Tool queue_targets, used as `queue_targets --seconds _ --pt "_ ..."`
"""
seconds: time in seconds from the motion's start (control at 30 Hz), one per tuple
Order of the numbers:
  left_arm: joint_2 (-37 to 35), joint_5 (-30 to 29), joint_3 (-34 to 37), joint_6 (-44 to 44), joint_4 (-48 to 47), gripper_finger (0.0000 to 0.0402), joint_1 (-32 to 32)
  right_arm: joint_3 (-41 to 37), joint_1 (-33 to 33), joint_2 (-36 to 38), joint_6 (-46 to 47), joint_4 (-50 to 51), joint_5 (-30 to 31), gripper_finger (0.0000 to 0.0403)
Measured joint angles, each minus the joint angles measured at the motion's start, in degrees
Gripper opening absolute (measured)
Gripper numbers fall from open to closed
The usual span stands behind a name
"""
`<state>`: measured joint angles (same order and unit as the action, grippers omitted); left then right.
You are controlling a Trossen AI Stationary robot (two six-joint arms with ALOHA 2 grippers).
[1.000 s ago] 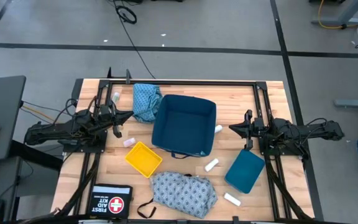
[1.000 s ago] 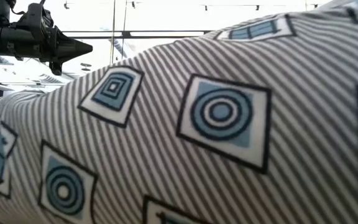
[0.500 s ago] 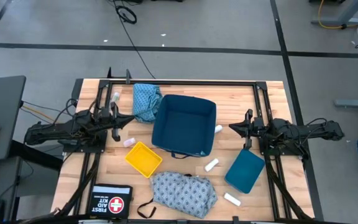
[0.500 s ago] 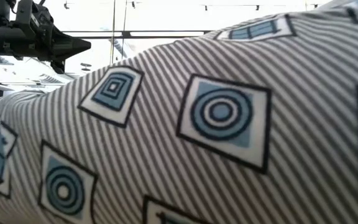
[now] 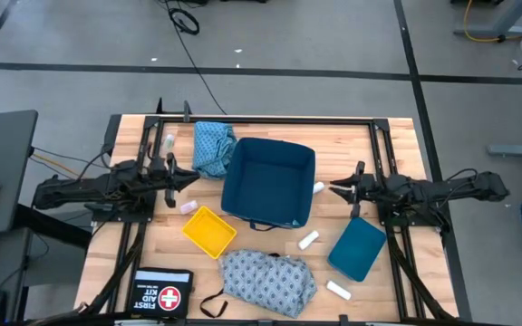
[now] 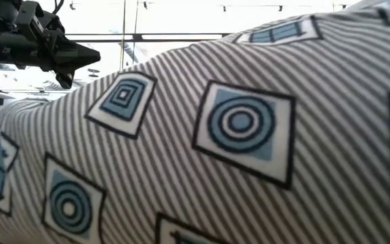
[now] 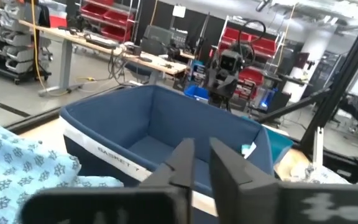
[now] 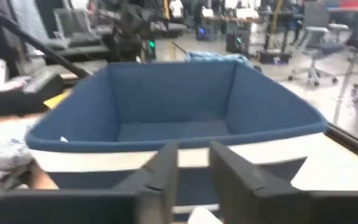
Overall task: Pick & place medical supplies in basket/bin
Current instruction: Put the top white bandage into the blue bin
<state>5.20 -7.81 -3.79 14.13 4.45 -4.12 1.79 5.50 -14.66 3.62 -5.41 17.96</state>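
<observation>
The dark blue basket stands mid-table. A teal-blue cloth leans against its left wall, also in the left wrist view. The grey-blue cloth with a strap lies near the front edge and fills the low view. White rolls lie at the basket's right wall, below it and near the front. A pale packet lies by the left arm. My left gripper hovers left of the basket, my right gripper right of it. Both show a narrow gap and hold nothing.
A yellow tray sits in front of the basket's left corner, a teal lid to the right front, and a black first aid kit at the front left edge. Another small white roll lies far left.
My left gripper has shifted slightly toward the basket and dipped a little. My right arm has dipped a little. No object has moved.
</observation>
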Motion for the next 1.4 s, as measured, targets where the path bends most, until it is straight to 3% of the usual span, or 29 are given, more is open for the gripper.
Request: queue_targets --seconds 0.2,0.3,0.4,0.63,0.8,0.97,1.4 --pt "3.1 -0.6 0.0 -4.6 0.8 0.016 0.0 6.5 0.0 -10.3 -0.6 0.0 5.0 0.0259" --pt "4.7 -1.4 0.0 -8.1 0.7 0.0208 0.0 11.6 0.0 -16.0 -1.1 4.7 6.3 0.028" --pt "5.7 -4.2 0.0 -7.4 0.7 0.0233 0.0 17.6 0.0 -22.1 -0.1 12.7 7.2 0.0276" --pt "7.6 -1.4 0.0 -8.2 0.7 0.0239 0.0 29.9 0.0 -33.6 1.4 32.7 6.5 0.0251" --pt "8.2 -0.1 0.0 -9.1 0.5 0.0239 0.0 31.9 -3.5 -38.6 3.4 42.2 0.3 0.025" --pt "8.2 0.0 0.0 -10.2 0.5 0.0238 0.0 31.6 -7.9 -44.0 0.4 37.9 -6.2 0.0249" --pt "8.2 0.0 0.0 -10.2 0.0 0.0238 0.0 31.6 -15.4 -59.6 -10.6 27.8 -12.0 0.0249"
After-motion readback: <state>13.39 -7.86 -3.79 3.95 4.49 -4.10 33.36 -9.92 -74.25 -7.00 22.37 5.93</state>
